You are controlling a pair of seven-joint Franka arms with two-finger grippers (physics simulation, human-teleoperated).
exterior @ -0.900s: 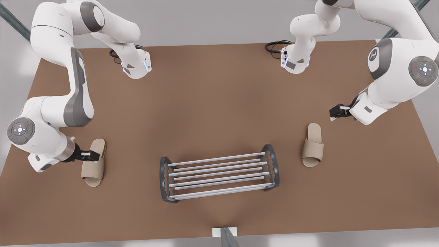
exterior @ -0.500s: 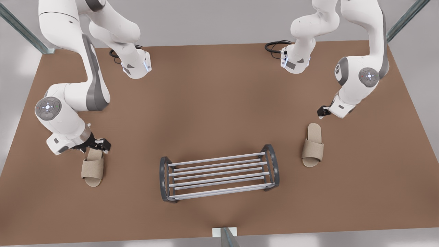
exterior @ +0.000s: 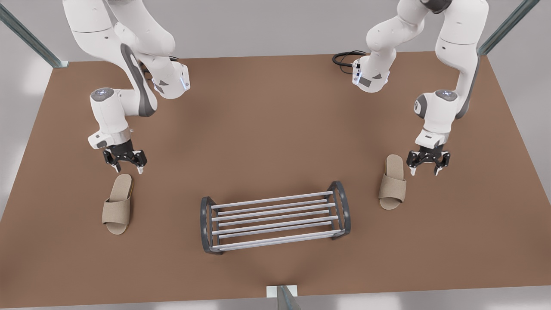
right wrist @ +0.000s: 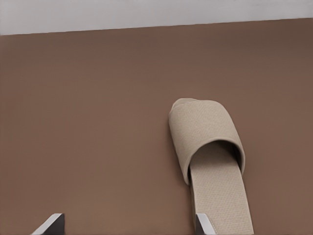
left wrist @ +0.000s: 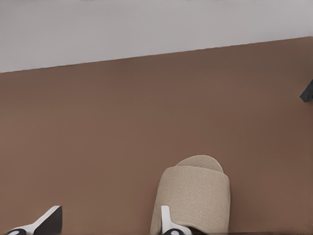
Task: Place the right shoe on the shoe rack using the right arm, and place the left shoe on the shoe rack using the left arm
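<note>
From the front, the shoe rack (exterior: 275, 212) stands empty on the brown desk (exterior: 267, 129), between the two arms. The right gripper (exterior: 128, 170) hovers with fingers spread just behind the right shoe (exterior: 117, 206). The left gripper (exterior: 425, 172), fingers also apart, hangs beside the heel of the left shoe (exterior: 392, 185). The left wrist view adds that one finger (left wrist: 166, 221) overlaps this shoe's strap. Pale grey floor surrounds the desk.
</note>
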